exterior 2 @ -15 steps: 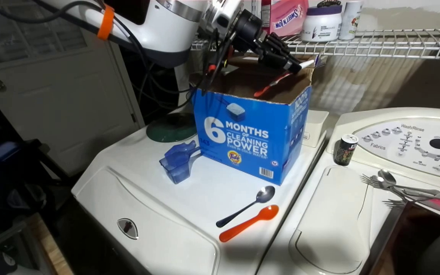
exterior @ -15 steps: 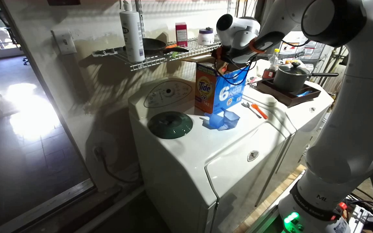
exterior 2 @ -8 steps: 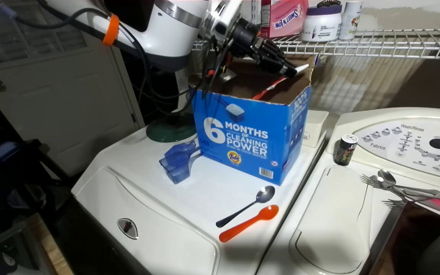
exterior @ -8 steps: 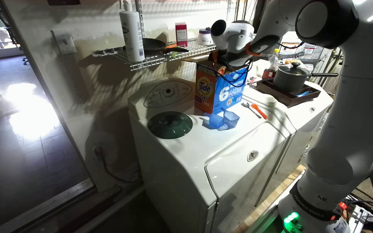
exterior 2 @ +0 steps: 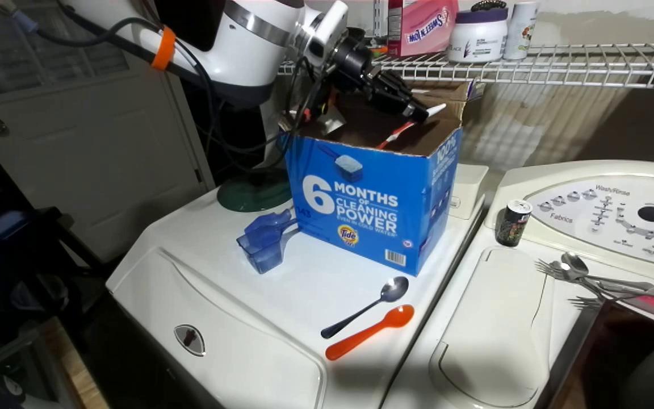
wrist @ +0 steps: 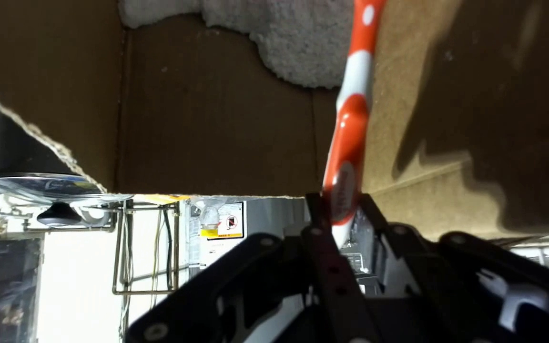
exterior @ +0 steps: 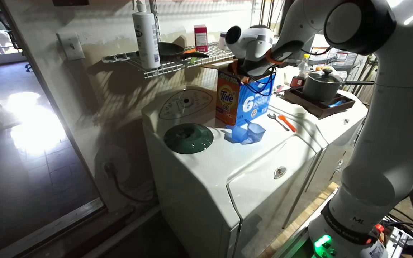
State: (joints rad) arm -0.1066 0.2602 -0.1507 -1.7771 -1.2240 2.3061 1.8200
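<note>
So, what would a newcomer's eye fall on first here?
Probably the large blue-and-orange cardboard Tide box, standing open on a boxy white appliance. At its open top, the black two-fingered gripper pinches a slim orange-and-white plastic stick. Near the box, on the appliance, lies an orange plastic spoon.

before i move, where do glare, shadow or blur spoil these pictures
Wrist view: dark shadow on the carton wall at right; print on the orange-and-white handle in the tool too blurred to read. In an exterior view: glare whites out part of the floor. In an exterior view: the door sits in dim light.
</note>
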